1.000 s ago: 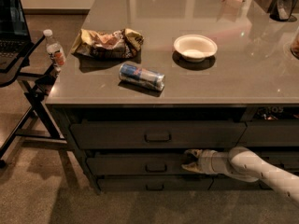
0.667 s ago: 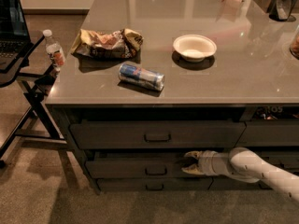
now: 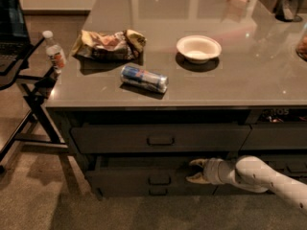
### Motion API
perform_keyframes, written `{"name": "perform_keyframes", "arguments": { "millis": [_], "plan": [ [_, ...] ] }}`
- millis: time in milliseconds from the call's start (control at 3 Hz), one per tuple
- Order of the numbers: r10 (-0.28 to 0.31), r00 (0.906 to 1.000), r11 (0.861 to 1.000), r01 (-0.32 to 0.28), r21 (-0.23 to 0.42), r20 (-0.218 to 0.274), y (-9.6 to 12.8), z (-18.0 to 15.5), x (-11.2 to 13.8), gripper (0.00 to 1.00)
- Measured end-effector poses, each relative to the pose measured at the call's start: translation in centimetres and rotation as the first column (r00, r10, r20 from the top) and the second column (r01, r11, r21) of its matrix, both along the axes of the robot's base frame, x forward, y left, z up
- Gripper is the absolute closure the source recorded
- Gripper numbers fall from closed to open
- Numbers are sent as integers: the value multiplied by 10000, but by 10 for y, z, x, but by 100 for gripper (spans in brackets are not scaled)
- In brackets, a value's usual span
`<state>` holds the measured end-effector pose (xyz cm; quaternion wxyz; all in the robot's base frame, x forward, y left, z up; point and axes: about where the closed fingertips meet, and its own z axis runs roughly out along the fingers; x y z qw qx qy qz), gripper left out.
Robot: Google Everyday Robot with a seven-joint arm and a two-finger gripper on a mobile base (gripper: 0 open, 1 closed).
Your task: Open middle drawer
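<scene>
The middle drawer (image 3: 125,181) is the dark grey-brown front below the top drawer (image 3: 115,139). It stands pulled out a little, with a dark gap showing above its top rim. Its small black pull (image 3: 159,180) is at the centre. My gripper (image 3: 192,171) reaches in from the right on a white arm (image 3: 261,175), just right of the pull, at the drawer's top rim. Its two pale fingers are spread apart, one above and one below, and hold nothing I can see. The thin lowest drawer front (image 3: 158,192) sits just beneath.
On the grey counter (image 3: 240,75) lie a drink can (image 3: 144,78), a crumpled snack bag (image 3: 109,44) and a white bowl (image 3: 198,48). A folding stand (image 3: 29,87) with a water bottle (image 3: 54,53) and a laptop (image 3: 12,23) is at the left. The floor is carpeted.
The middle drawer front has slid outward towards me, opening a dark gap above it. My gripper has moved with it, slightly down and out.
</scene>
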<state>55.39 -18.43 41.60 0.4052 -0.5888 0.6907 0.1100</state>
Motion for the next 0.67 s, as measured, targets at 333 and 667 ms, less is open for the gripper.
{"name": "perform_keyframes", "arguments": {
  "millis": [333, 667],
  "plan": [
    [-10, 10000, 10000, 10, 5, 26, -1, 3, -1, 100],
    [-9, 10000, 10000, 9, 6, 25, -1, 3, -1, 81]
  ]
}}
